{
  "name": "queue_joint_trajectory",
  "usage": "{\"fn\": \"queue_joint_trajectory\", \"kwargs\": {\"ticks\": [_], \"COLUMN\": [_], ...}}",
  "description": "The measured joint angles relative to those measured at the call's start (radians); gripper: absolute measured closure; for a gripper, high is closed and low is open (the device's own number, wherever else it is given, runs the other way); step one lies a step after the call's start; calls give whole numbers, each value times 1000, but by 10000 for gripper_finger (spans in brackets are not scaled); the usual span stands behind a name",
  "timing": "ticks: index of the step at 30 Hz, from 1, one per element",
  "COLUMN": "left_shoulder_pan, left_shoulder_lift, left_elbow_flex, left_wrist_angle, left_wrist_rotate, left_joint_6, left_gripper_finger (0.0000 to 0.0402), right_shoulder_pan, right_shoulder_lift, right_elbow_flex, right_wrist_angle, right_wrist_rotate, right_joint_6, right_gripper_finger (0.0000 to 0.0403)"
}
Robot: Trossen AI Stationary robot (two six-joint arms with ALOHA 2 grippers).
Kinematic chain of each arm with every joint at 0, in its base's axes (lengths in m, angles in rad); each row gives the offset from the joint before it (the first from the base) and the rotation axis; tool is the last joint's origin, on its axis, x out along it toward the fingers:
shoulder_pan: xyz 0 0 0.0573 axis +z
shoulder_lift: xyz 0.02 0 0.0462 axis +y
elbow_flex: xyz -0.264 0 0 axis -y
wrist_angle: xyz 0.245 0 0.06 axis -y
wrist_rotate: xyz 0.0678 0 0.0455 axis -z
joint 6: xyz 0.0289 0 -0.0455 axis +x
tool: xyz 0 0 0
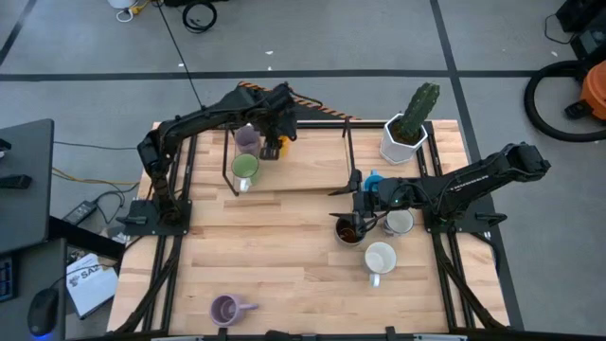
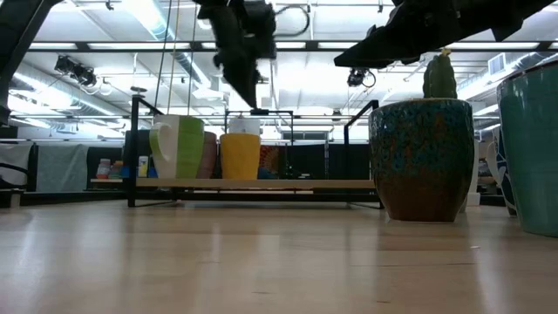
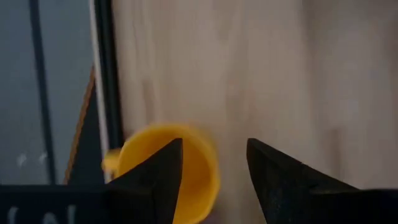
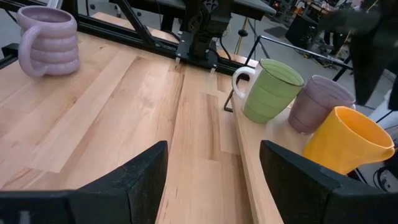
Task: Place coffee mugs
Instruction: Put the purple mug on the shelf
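Left gripper (image 1: 275, 142), fingers spread and empty, hangs above the orange mug (image 1: 271, 149) at twelve o'clock, seemingly just shelved; right gripper (image 1: 358, 192) waits open.

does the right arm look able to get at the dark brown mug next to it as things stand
Probably yes: the right gripper, fingers open, sits just beside the dark brown glazed mug on the wooden table; nothing lies between them, though a white mug stands close by.

3 mugs (image 1: 245, 169) on shelf (image 1: 303, 175).
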Motion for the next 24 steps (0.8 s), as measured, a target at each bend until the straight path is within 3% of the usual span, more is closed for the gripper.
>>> {"fn": "queue_joint_trajectory", "kwargs": {"ticks": [8, 16, 19, 24], "left_shoulder_pan": [-151, -406, -547, -779], "left_shoulder_lift": [0, -16, -16, -16], "left_elbow_flex": [27, 26, 26, 26], "left_wrist_angle": [-99, -243, -263, -275], "left_wrist_rotate": [89, 351, 317, 118], "left_joint_6": [-136, -625, -762, -1012], "left_gripper_finger": [216, 216, 216, 216], "right_shoulder_pan": [17, 44, 47, 45], "right_shoulder_lift": [0, 0, 0, 0], "right_elbow_flex": [0, 0, 0, 0], "right_wrist_angle": [-25, -39, -31, -4], "right_wrist_rotate": [83, 151, 152, 140], "right_joint_6": [4, -20, -58, -123], "right_gripper_finger": [142, 142, 142, 142]}}
